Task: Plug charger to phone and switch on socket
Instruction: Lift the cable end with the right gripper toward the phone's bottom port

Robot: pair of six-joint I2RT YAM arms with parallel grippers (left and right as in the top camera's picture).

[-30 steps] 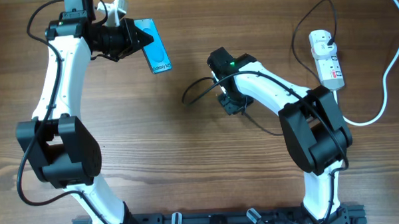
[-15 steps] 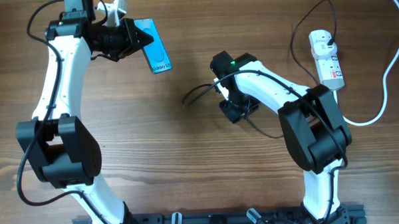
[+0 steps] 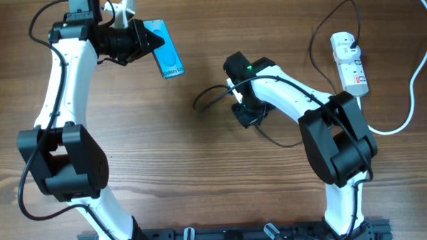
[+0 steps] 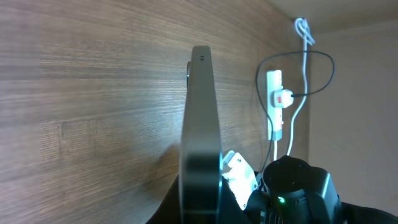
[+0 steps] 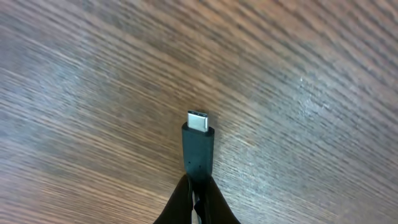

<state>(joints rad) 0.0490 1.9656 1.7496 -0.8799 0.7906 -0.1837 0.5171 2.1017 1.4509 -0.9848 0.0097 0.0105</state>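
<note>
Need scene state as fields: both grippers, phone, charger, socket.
left gripper: shut on phone, far-left area, screen facing the overhead camera
right gripper: shut on charger just behind the connector, metal tip exposed and pointing forward
phone vs charger: apart, not plugged
charger cable: runs on the table right of the right gripper
socket: flat on the table, far right, neither gripper near it; switch state cannot tell
white cord: curves from socket toward the view's top-right edge
</note>
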